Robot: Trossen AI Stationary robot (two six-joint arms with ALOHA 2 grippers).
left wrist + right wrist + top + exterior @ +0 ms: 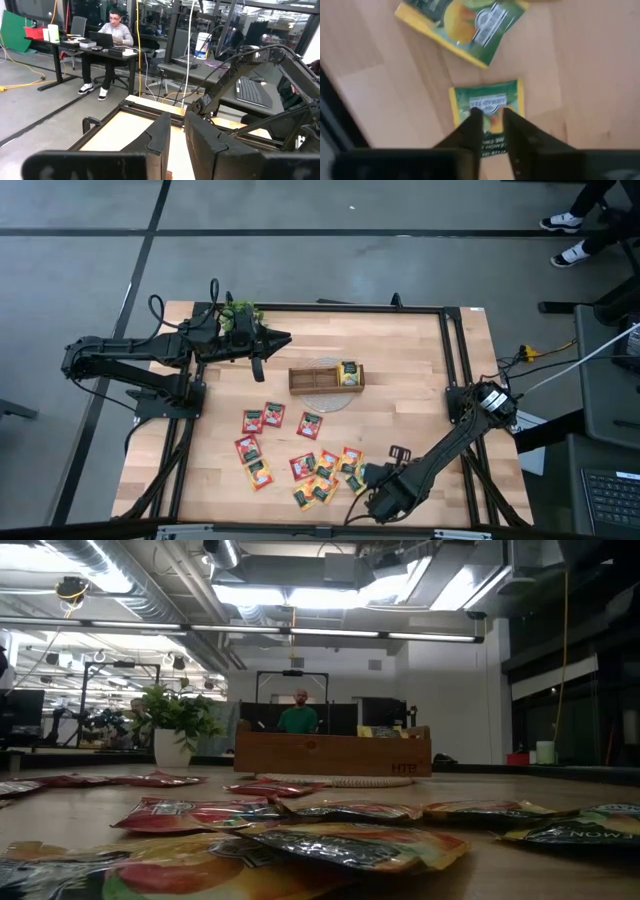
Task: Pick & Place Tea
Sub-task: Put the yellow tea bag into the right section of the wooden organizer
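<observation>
We see two matte black jointed arms (130, 360), black cable looping by the left arm, blocky black wedge-shaped fingers (470, 131).

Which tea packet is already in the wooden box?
The yellow-green tea sachet at the right end of the wooden tray. It is the only one inside; all the other sachets lie loose on the table.

Right claw (362, 480) hangs low over the scattered tea sachets (300, 452) near the desk's (400, 410) front edge; left claw (262, 356) waits beside the plant (238, 315), tray (326, 377) just beyond.
</observation>
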